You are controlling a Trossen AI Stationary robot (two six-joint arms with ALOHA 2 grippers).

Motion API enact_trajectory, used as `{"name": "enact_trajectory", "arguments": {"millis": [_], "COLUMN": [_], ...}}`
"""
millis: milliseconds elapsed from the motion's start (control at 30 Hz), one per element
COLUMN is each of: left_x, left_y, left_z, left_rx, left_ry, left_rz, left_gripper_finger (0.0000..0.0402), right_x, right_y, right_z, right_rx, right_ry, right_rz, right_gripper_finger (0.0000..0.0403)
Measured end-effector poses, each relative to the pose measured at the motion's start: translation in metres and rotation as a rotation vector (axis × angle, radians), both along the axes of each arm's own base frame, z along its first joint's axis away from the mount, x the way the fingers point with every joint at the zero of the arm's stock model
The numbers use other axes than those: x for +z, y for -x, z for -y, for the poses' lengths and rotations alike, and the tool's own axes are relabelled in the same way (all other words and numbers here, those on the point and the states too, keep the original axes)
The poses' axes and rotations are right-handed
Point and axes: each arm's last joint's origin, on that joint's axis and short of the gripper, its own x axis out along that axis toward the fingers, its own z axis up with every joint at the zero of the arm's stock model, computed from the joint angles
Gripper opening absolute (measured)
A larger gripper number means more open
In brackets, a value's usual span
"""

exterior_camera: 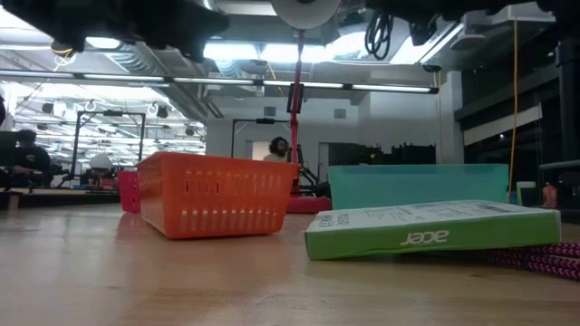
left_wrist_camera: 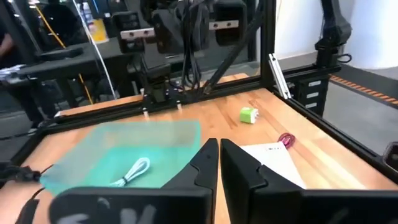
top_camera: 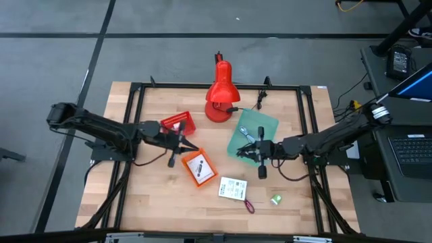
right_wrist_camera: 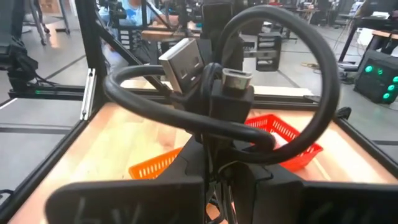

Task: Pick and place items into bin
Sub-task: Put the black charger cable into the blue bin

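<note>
My right gripper [top_camera: 260,154] is shut on a black coiled cable [right_wrist_camera: 217,93] above the near edge of a teal bin [top_camera: 253,135], where a pale cord [left_wrist_camera: 134,171] lies. My left gripper [top_camera: 189,144] is shut on nothing, beside a red basket [top_camera: 177,123] and above the table. An orange basket [top_camera: 199,167] and a white printed card [top_camera: 233,189] rest flat on the wood. A purple strap [top_camera: 250,206] and a small green piece [top_camera: 275,200] lie near the front edge. My right gripper pinches the cable's bundled loops [right_wrist_camera: 214,146] between its two fingers, coming in level from the table's right side. The coil stands up above the fingers with its two plugs [right_wrist_camera: 186,62] on top. The cable itself hides the fingertips. It hangs clear of the table.
A big red desk lamp [top_camera: 220,94] stands at the far middle of the table, its cord running right. A black frame [top_camera: 135,121] rims the tabletop. In the low view a green-and-white box [exterior_camera: 435,231] lies in front of the teal bin [exterior_camera: 417,186].
</note>
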Motion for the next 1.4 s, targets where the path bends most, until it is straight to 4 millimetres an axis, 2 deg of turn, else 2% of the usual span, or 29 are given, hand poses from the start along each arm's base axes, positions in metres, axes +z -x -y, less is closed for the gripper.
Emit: {"name": "enact_trajectory", "arguments": {"millis": [267,500,733,967,1167,1400], "left_x": [-0.002,-0.002,-0.003,-0.003,-0.004,-0.007], "left_y": [0.031,0.037,0.036,0.036,0.036,0.037], "left_z": [-0.002,-0.003,-0.003,-0.003,-0.003,-0.003], "left_rx": [-0.016,-0.011,-0.020,-0.019,-0.017,-0.016], "left_ry": [-0.035,0.004,0.004,0.006,0.026,0.028], "left_rz": [0.035,0.032,0.020,0.019,0.011,-0.021], "left_gripper_finger": [0.0001,0.0005,0.0007,0.0004,0.0004,0.0006], "right_x": [0.000,-0.001,-0.012,-0.023,-0.028,-0.018], "right_y": [0.009,0.010,0.015,0.015,0.018,0.011], "right_z": [-0.004,-0.005,0.003,0.019,0.042,0.062], "right_rx": [-0.090,-0.114,-0.397,-0.539,-0.680,-0.592], "right_ry": [0.009,-0.017,-0.125,-0.270,-0.420,-0.540], "right_rz": [-0.038,-0.046,-0.090,-0.125,-0.301,-0.422], "right_gripper_finger": [0.0023,0.0023,0.0023,0.0022,0.0022,0.0022]}}
